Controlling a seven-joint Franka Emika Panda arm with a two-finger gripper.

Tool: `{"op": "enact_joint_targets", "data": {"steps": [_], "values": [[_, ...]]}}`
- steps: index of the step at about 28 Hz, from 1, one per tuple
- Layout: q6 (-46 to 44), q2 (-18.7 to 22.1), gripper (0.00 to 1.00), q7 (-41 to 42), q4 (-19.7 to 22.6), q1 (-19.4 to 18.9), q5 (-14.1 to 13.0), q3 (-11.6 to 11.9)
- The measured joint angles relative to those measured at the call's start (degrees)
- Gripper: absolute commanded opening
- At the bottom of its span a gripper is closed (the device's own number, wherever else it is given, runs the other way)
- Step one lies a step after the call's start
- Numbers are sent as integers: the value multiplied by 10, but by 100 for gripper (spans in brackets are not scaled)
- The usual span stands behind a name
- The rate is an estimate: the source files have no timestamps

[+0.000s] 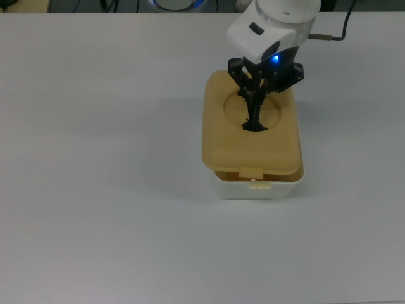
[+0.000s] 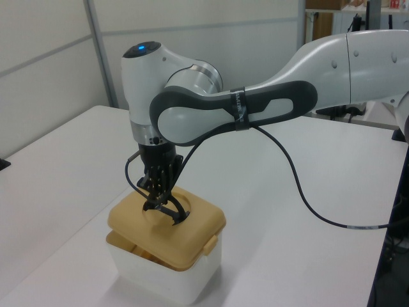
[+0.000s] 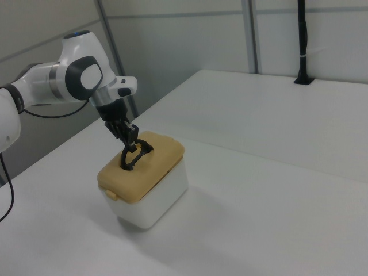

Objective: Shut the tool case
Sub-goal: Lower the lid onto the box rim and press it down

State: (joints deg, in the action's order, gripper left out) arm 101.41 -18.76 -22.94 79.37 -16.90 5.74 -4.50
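The job is almost done. The tan plastic lid with a round dip (image 1: pixel 251 133) sits over the small white rounded plastic box (image 1: pixel 259 188), but it is not down flat yet. In the top view the lid hangs a bit past the box on the top view's left, and a thin strip of white rim shows on the right and at the near end. In the left view there is a gap under the lid. The black 2-finger gripper (image 1: pixel 254 120) reaches into the round dip and is closed on the black handle (image 2: pixel 167 211). What is left, I think, is to slide the lid a little to the top view's right and push it down. The case stands on the white table (image 1: pixel 95 158), right of the middle in the top view. Its long side runs from near to far, and its little latch tab (image 1: pixel 251 171) points to the near edge.
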Motion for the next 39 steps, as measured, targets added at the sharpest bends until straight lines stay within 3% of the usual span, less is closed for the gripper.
{"op": "enact_joint_targets", "data": {"steps": [39], "values": [[0,-25,0,-24,-7,-20,5,4]]}}
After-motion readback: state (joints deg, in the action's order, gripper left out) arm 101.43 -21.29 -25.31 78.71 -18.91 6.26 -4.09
